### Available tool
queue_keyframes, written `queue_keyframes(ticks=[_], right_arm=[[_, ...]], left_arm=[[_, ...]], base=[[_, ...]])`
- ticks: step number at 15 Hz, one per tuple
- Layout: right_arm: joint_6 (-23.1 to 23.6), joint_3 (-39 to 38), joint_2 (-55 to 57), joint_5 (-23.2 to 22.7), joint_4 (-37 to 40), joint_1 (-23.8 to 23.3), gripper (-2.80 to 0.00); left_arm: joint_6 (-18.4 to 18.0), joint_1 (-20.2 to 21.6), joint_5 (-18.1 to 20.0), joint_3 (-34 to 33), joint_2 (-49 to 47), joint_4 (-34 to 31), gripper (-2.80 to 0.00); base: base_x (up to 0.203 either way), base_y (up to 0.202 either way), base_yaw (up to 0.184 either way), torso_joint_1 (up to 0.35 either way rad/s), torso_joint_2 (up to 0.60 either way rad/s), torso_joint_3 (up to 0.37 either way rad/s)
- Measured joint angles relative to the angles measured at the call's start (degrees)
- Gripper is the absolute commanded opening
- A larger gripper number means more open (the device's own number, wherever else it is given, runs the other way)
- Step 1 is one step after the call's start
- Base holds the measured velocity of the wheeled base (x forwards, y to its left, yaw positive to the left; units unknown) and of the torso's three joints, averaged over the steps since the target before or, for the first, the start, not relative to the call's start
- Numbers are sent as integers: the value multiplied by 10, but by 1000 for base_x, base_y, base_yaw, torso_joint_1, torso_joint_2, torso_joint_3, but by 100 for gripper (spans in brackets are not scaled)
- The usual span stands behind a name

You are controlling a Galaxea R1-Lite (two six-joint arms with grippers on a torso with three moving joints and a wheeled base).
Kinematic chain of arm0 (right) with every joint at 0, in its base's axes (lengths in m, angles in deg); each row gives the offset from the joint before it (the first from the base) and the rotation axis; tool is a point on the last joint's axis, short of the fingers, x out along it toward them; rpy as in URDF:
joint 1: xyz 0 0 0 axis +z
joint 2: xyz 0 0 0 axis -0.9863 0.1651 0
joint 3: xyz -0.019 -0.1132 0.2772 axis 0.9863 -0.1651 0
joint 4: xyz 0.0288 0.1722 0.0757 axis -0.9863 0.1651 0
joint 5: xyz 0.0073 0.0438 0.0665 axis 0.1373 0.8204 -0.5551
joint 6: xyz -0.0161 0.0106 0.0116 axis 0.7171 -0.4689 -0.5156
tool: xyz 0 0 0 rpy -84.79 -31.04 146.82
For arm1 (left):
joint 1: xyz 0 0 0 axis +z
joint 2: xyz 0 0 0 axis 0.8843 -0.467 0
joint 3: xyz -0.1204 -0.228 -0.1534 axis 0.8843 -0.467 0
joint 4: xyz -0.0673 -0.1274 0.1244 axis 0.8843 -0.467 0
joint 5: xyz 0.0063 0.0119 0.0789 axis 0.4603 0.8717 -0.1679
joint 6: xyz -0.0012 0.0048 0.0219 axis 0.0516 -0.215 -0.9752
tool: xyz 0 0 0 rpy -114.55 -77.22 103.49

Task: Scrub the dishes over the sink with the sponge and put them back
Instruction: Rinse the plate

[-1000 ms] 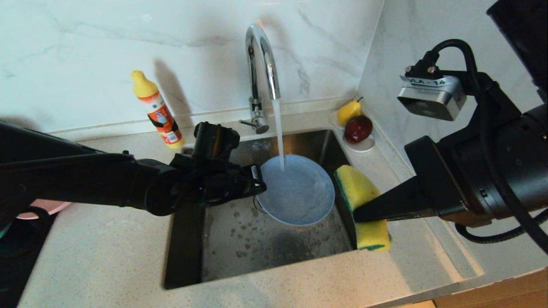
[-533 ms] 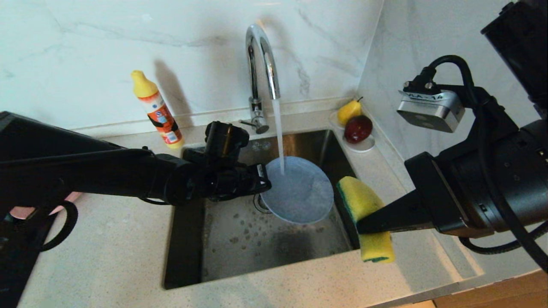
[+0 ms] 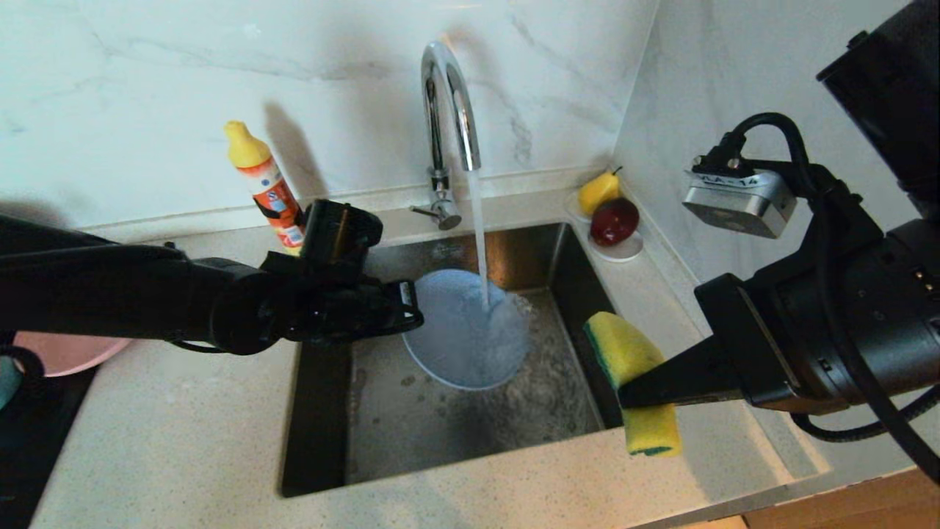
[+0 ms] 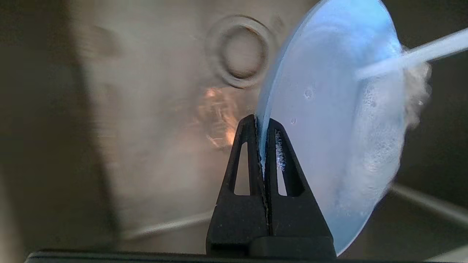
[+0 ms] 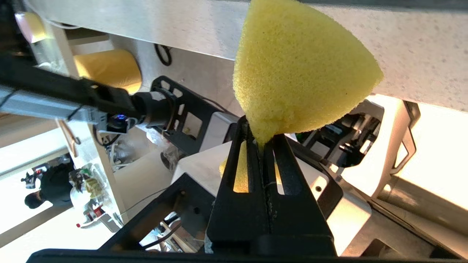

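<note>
My left gripper (image 3: 413, 312) (image 4: 260, 124) is shut on the rim of the light-blue plate (image 3: 463, 330) (image 4: 329, 120), which hangs tilted over the steel sink (image 3: 455, 419). Water from the chrome tap (image 3: 448, 103) runs onto the plate's right part, where suds show. My right gripper (image 3: 624, 389) (image 5: 261, 140) is shut on the yellow sponge (image 3: 631, 367) (image 5: 299, 73), held above the sink's right rim, clear of the plate. The sponge bends over the fingers. A pink plate (image 3: 62, 353) lies at the far left on the counter, partly hidden by my left arm.
An orange bottle with a yellow cap (image 3: 266, 187) stands behind the sink on the left. A white saucer (image 3: 620, 250) with a yellow pear (image 3: 598, 191) and a dark red fruit (image 3: 614, 220) sits at the back right corner. The drain (image 4: 241, 51) shows in the sink floor.
My left gripper has carried the blue plate to the left, so the water now hits its right part. The right gripper with the sponge has sunk slightly.
</note>
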Motion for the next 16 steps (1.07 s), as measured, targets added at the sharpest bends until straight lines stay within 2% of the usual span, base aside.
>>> queue_keyframes(ticks=[2,6,12,16], right_arm=[[0,-4,0,0,0,-3,-280],[1,-5,2,1,-9,-6,-280],[0,-24,9,0,-11,-26,-280],[-1,-23,13,-2,-11,-29,-280]], left_arm=[[-32,21,-21,-35,41,4,-280],[-130,63,-81,-96,122,34,-280],[-310,84,-87,-195,208,195,-280],[-410,85,-97,-251,225,328,-280]], base=[[0,0,0,0,0,0],[0,0,0,0,0,0],[0,0,0,0,0,0],[0,0,0,0,0,0]])
